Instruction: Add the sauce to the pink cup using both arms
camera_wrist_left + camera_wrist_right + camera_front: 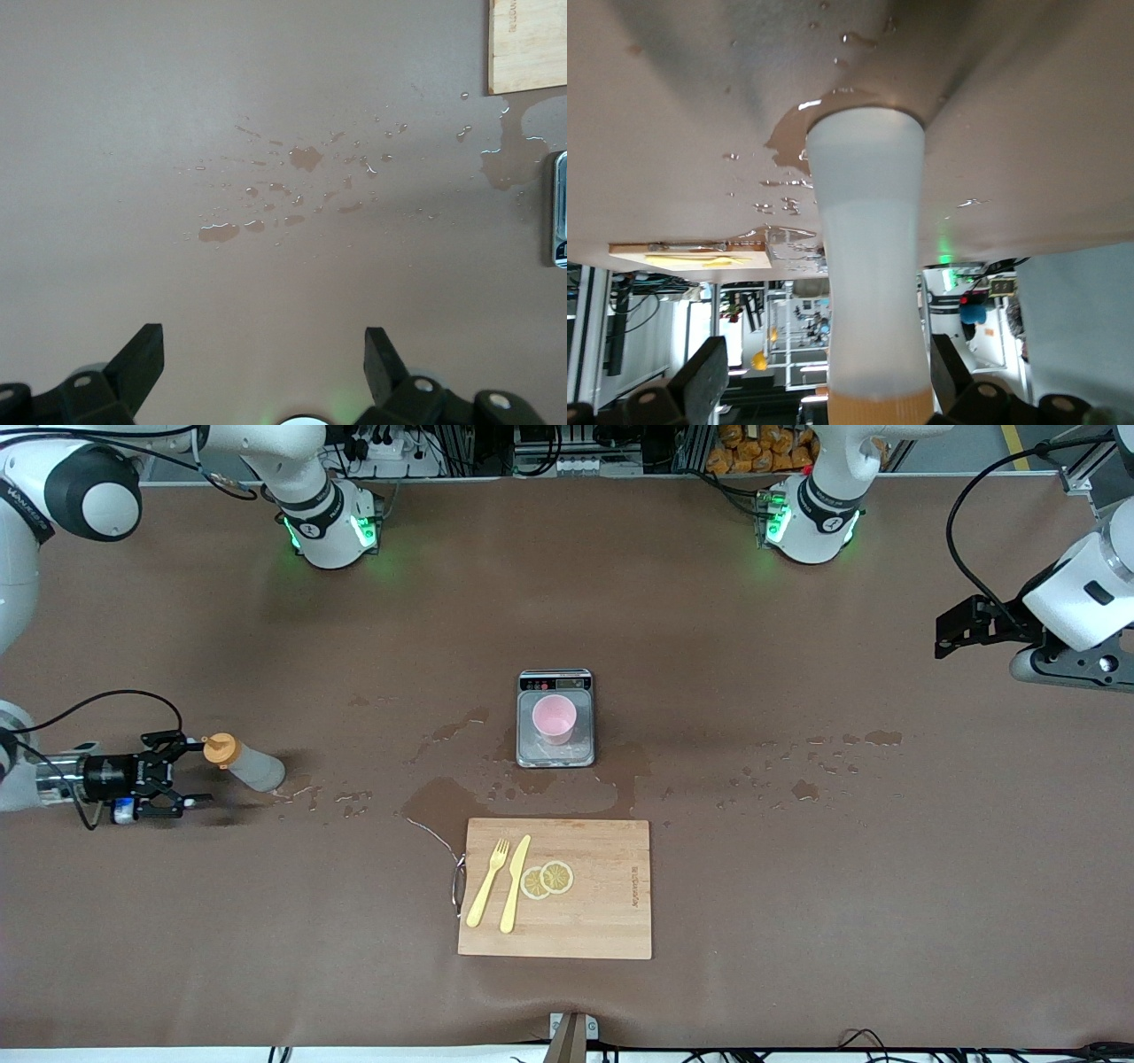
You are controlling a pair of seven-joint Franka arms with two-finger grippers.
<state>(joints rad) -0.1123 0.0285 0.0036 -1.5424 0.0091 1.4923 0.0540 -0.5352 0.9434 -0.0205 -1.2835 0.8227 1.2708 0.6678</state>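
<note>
At the right arm's end of the worktop (pixel 797 921), your right pincer (pixel 197 772) stands wide around the sauce bottle (pixel 244 764), either about to grasp it or just letting go, the pink cup (pixel 555 719) sits on the scale (pixel 555 755), and your left pincer (pixel 946 638) waits wide and bare.

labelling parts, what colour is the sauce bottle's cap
Orange, on the sauce bottle; its cap shows best in the front view.

cup (pixel 555 719) on scale (pixel 555 755) — cutting board (pixel 585 921) nearer the camera
</note>
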